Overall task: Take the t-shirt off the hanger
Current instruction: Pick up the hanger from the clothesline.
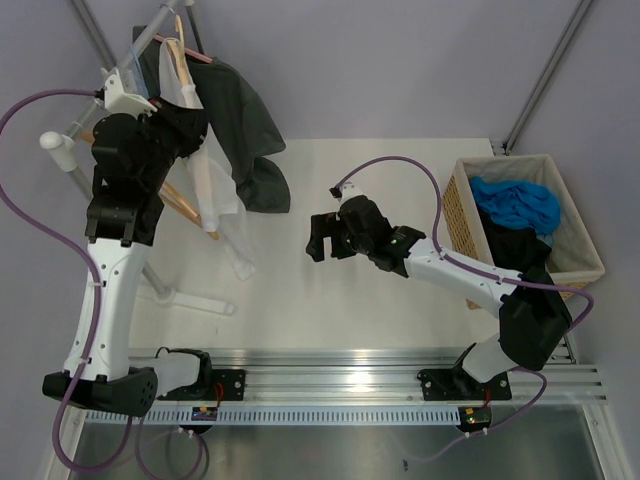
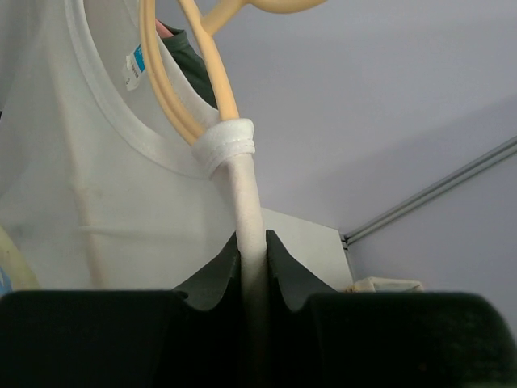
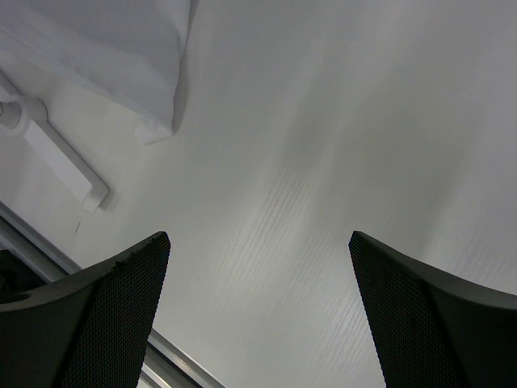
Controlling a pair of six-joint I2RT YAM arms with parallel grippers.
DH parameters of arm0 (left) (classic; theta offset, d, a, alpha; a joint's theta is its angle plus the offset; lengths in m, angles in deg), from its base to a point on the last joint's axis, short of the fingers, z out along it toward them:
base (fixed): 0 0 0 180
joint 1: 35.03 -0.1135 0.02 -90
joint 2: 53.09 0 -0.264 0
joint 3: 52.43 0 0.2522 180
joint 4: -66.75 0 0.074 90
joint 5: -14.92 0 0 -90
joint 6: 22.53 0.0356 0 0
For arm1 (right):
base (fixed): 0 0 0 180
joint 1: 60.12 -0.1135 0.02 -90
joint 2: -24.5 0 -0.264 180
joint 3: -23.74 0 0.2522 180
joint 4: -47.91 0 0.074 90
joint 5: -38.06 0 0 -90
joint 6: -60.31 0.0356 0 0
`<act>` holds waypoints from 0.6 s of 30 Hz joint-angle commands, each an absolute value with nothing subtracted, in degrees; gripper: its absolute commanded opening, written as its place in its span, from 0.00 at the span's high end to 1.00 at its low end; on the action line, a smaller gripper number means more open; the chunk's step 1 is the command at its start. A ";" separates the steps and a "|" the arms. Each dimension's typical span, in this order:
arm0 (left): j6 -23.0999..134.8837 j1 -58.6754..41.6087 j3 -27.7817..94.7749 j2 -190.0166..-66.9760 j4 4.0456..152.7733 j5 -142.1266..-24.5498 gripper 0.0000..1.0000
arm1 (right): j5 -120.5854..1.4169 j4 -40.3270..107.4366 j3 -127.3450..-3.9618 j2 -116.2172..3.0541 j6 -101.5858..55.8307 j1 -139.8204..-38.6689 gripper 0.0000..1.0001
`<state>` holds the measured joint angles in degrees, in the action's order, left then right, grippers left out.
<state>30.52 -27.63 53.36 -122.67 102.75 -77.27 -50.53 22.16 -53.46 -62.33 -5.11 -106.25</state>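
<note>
Pull-off step in hand: I have the left jaws clamped on the shoulder of the white t-shirt [image 2: 121,202], which hangs on its hanger [image 2: 208,61] at far left, with the right jaws apart above the counter [image 3: 323,162]; next, I judge, the fabric must be drawn off the hanger's arm.

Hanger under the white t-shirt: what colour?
Pale yellowish tan hanger; shows best in the left wrist view.

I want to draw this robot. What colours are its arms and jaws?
The left arm and right arm have white tubes joined by chunky black joints. A thin purple cable loops along each one. The jaws are black, with tiny dotted texture inside.
</note>
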 commanded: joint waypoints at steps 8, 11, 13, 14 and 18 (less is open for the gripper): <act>25.55 -27.47 53.26 -116.20 98.53 -86.59 1.00 | -50.01 21.67 -56.03 -61.11 -6.40 -107.05 0.00; 24.94 -27.47 52.91 -115.41 98.53 -88.52 1.00 | -49.92 21.49 -56.11 -61.37 -6.49 -107.05 0.00; 23.97 -27.47 53.00 -115.14 98.53 -91.15 1.00 | -49.57 21.32 -56.29 -61.54 -6.66 -107.05 0.01; 23.62 -27.47 53.00 -115.05 98.53 -92.20 1.00 | -49.31 21.14 -56.29 -61.37 -6.75 -107.05 0.01; 20.98 -27.47 52.82 -114.09 98.53 -97.83 1.00 | -48.25 21.23 -56.20 -61.28 -6.93 -107.14 0.00</act>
<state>23.38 -27.59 52.63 -116.31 103.61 -90.45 -49.68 21.07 -53.46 -62.33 -5.62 -106.27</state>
